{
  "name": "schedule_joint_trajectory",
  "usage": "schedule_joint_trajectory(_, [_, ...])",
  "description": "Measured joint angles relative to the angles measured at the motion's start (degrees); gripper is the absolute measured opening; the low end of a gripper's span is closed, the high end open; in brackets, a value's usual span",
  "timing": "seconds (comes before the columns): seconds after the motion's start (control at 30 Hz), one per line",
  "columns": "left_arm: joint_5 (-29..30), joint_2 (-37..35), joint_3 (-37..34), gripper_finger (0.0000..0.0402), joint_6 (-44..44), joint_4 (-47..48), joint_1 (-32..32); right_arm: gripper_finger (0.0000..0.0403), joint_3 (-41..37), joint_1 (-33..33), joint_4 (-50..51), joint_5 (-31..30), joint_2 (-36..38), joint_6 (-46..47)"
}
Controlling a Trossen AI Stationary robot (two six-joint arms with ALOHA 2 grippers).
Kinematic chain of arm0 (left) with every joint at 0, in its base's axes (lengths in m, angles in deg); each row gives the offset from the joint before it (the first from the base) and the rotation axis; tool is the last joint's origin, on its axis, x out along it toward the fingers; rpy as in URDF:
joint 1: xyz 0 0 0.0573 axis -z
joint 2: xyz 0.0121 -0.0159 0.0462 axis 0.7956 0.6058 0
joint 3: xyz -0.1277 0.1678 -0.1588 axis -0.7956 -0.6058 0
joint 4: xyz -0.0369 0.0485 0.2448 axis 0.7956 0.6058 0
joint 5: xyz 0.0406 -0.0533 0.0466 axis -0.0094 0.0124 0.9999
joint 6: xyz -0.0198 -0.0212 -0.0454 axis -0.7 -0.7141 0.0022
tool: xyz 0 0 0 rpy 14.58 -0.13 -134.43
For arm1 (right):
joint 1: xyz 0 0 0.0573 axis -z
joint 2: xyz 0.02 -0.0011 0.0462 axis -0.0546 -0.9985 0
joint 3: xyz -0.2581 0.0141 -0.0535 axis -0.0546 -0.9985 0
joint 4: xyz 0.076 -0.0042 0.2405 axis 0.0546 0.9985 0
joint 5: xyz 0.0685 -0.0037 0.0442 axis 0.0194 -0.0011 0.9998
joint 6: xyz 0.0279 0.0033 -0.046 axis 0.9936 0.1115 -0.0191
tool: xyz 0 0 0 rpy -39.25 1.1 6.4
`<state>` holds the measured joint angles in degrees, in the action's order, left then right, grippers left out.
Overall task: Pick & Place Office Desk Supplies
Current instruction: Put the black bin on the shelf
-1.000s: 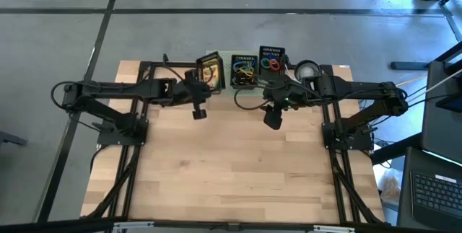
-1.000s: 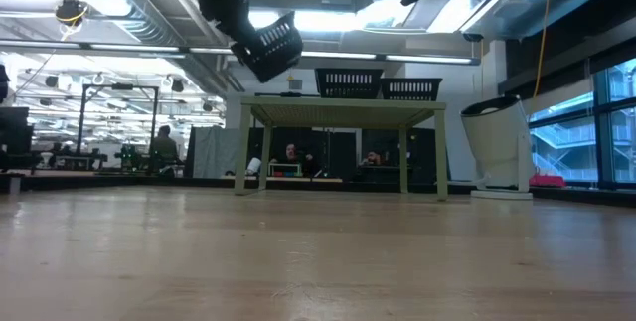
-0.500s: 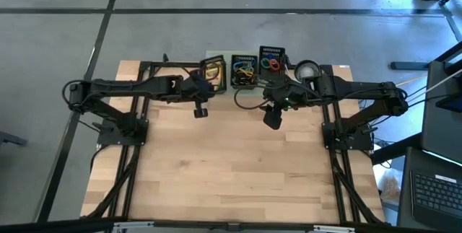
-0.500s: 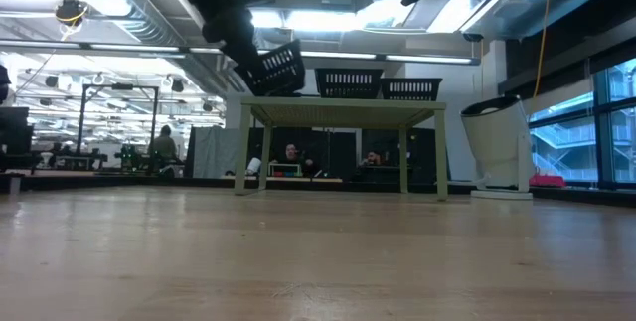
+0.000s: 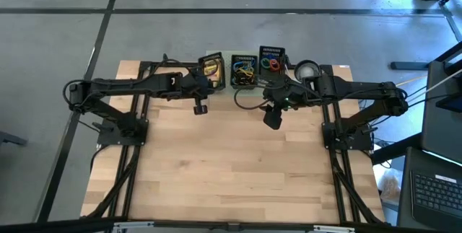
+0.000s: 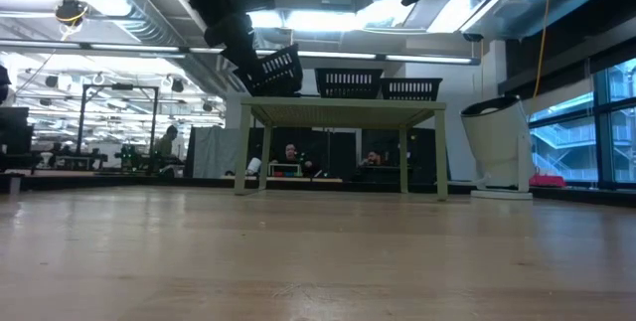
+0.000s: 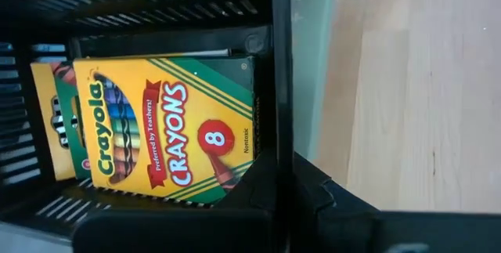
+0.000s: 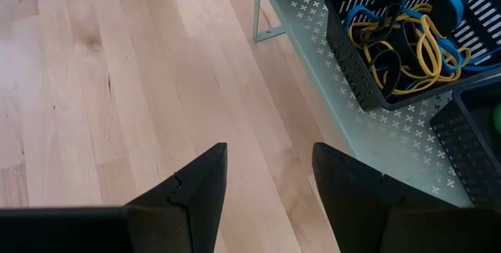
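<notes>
The crayon boxes point(image 7: 168, 131) lie in a black mesh tray point(image 6: 273, 70) that the left gripper point(image 5: 200, 89) clamps by its wall with closed jaws, tilted at the left end of the pale green riser point(image 6: 343, 112). To seat it well, level it beside the middle tray point(image 5: 244, 71) before letting go. The right gripper point(image 8: 266, 182) hangs over the bare surface point(image 5: 231, 168), jaws open and empty.

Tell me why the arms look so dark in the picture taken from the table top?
Low view: bright ceiling lights sit behind the left gripper, so it and its tilted mesh tray show as silhouettes. Left wrist view: the crayon box is sharp and evenly lit. Right wrist view: the right gripper looks plain black.
</notes>
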<state>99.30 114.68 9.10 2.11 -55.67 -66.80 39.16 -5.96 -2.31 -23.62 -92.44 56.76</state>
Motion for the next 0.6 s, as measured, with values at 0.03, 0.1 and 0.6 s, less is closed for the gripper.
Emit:
schedule_joint_trajectory(0.03, [-0.06, 0.00, 0.00, 0.0002, 0.01, 0.00, 0.00, 0.0192, 0.00, -0.01, 0.00, 0.00, 0.00, 0.00])
schedule_joint_trajectory(0.1, [-0.22, 0.00, -0.01, 0.0002, 0.01, -0.04, 0.03, 0.0192, 0.00, 0.00, 0.00, 0.00, 0.00, -0.22])
schedule_joint_trajectory(0.6, [0.95, 0.00, -0.02, 0.0016, 1.49, -0.04, 0.04, 0.0191, 0.00, -0.01, 0.00, 0.00, 0.00, -1.46])
